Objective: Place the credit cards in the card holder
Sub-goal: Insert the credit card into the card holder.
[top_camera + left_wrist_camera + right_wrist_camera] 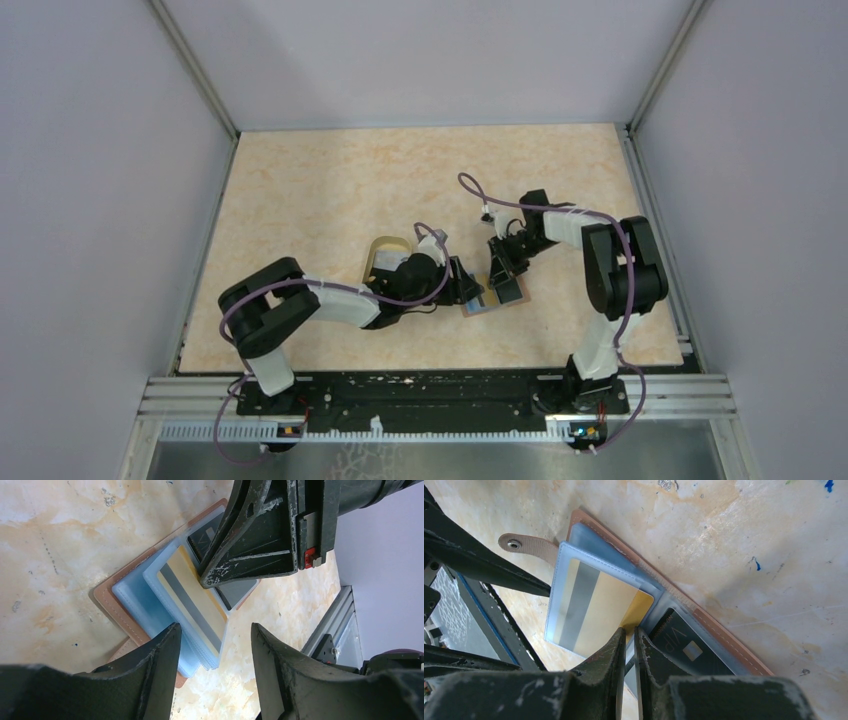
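Fingers of my right gripper (630,632) are nearly pressed together, seemingly pinching a clear sleeve (566,552) by its edge. The gold card (594,605) sits mostly inside it. My left gripper (215,630) hovers spread above the card holder (704,616), which lies open on the table (749,540). A black card (684,647) is already pocketed; whether more cards remain, I cannot tell.

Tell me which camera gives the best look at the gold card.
The right wrist view: the gold card fills the middle, grey stripe plain, mostly inside its clear sleeve. The left wrist view shows it too, with one end covered. The top view shows only a tiny patch.
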